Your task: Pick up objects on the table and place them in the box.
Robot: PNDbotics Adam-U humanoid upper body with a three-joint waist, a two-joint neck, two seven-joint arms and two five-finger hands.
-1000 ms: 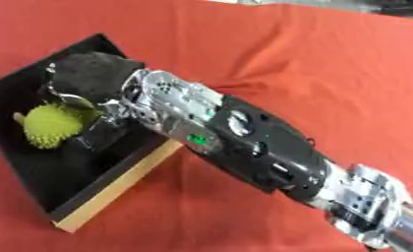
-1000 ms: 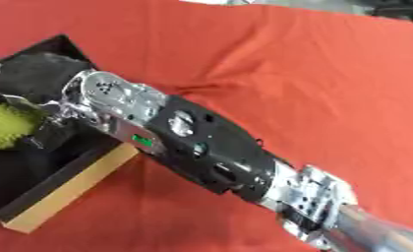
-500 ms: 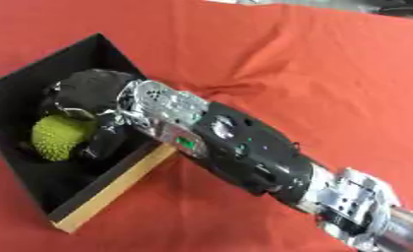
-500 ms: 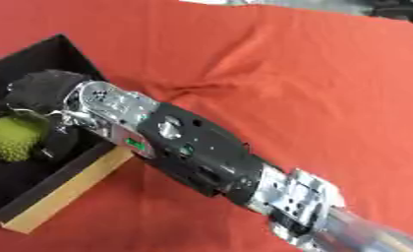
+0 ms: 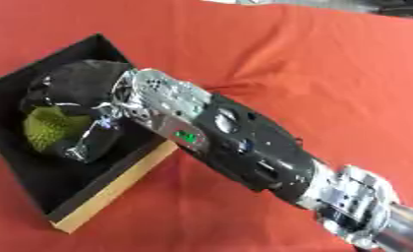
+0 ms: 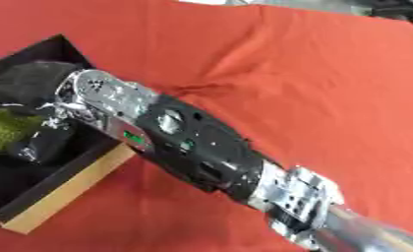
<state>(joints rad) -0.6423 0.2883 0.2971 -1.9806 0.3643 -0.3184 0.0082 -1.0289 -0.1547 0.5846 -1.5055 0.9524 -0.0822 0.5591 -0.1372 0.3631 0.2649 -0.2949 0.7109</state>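
My right arm reaches in from the lower right, across the red cloth, into the black box (image 5: 38, 189) at the left. My right hand (image 5: 76, 93) is inside the box with its fingers curled round a yellow-green spiky ball (image 5: 48, 129). The ball sits low in the box, close to its dark floor; whether it touches the floor is hidden by the fingers. The box has a pale wooden outer edge (image 5: 115, 189) on its near right side. My left hand shows in neither view.
A red cloth (image 5: 313, 69) covers the table, with a few creases just right of the box. Dark shapes show at the far upper right edge (image 6: 399, 10). I see no other loose objects on the cloth.
My right hand has moved only a little in the box with the spiky ball, and the fingers wrap further round it. The camera has shifted a little.
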